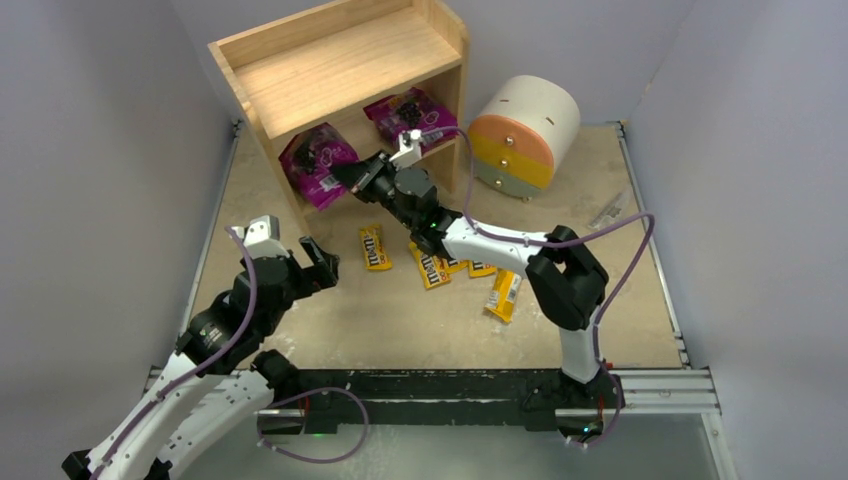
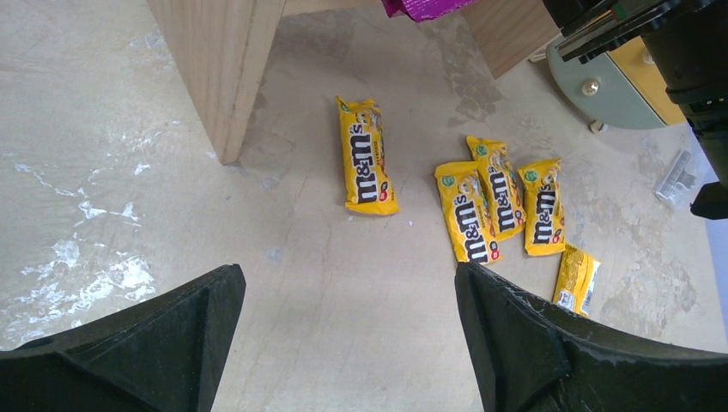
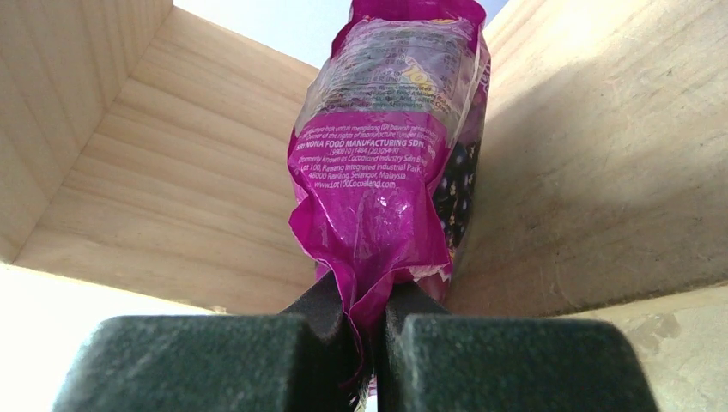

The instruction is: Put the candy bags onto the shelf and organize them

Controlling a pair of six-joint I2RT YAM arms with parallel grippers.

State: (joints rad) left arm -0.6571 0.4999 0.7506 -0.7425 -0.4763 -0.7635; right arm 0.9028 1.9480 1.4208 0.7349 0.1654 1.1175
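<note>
— Looking from above, we see two purple bags in the lower tier of the shelf (image 1: 340, 70): the right purple bag (image 1: 405, 112) further back, the left purple bag (image 1: 318, 160) at the front, pinched by our right gripper (image 1: 352, 172). And the yellow packets?

— Our own arm covers some of them there. From the left wrist we count five yellow packets (image 2: 367, 154) on the table (image 2: 103, 129), none shelved. Our left gripper (image 2: 348, 273) hangs spread above them, holding nothing.

— And the right wrist?

— Its fingers (image 3: 215, 360) press together on the bag's bottom seam, inside the shelf. We cannot tell whether the bag rests on anything. Two bags nearly done and five packets left, we judge.
</note>
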